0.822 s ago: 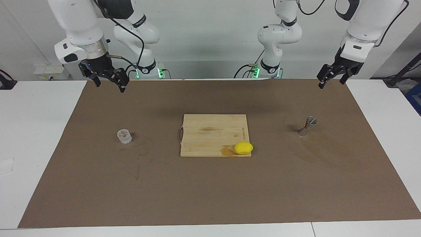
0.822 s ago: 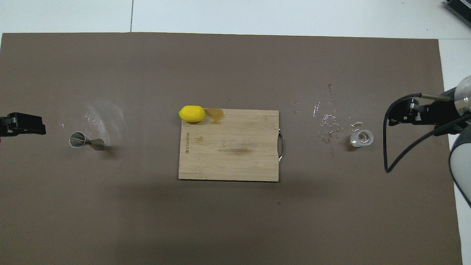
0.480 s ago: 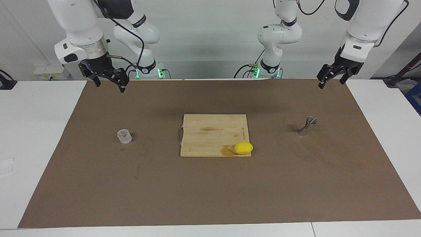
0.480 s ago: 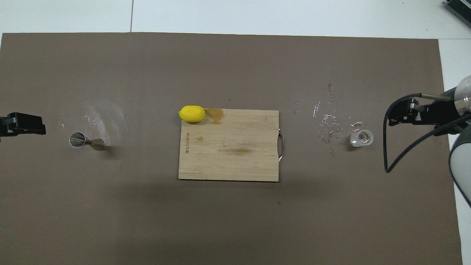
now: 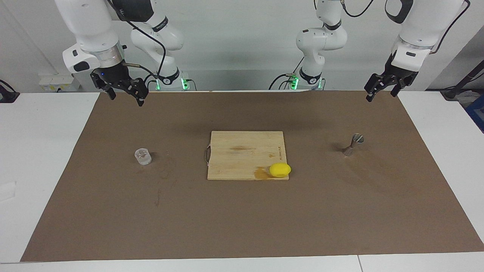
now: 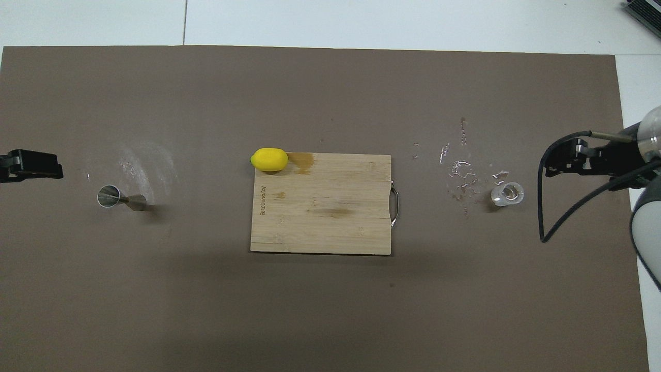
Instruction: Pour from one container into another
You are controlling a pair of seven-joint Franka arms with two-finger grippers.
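I see both grippers, left gripper [image 5: 380,93] and right gripper [image 5: 125,95], spread and raised at the mat's [image 5: 242,219] robot-side corners, with the glass tumbler [image 5: 143,156] and jigger [image 5: 352,144] untouched.

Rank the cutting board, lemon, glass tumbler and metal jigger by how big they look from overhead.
1. Cutting board, by far the largest.
2. Lemon.
3. Jigger and glass tumbler: look about alike, so I won't rank them.
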